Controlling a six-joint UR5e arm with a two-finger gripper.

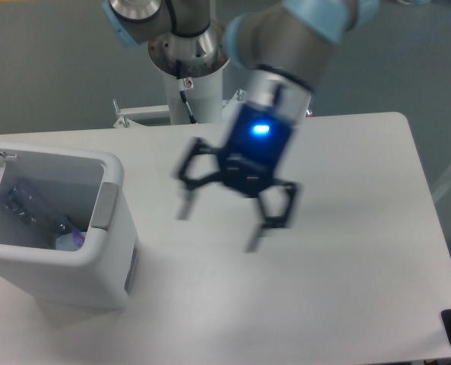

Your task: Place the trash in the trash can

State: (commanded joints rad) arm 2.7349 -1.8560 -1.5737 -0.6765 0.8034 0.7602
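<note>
**Fingers spread over mid-tabletop; bottle lying inside the bin**

Fingers (185, 199) of the gripper (219, 222) are spread wide apart and hold nothing. Both are smeared by motion blur, so their tips and pads cannot be made out clearly. One finger hangs at the left, the other at the right and lower in the picture, and both point down toward the tabletop (347, 228). Contact with the surface cannot be determined.

Above the fingers, the black gripper body carries a lit blue indicator. It joins a silver wrist section, which leads to a grey arm (286, 30) with pale blue joint caps. The arm's upper part is cut off by the top edge of the picture. The arm's white pedestal (198, 87) stands behind the far edge of the tabletop.

The trash can (96, 266) sits at the left end of the tabletop, well apart from the gripper, with its opening uncovered. Its grey panel faces the gripper side. The left portion of the trash can and its lid are cut off by the picture edge.

The bottle (35, 213) lies inside the trash can. Its long axis runs diagonally from upper left to lower right. A purple-tinted part shows at the lower right end, near the bin wall; cap and label cannot be told apart. The tissue cannot be identified.
</note>
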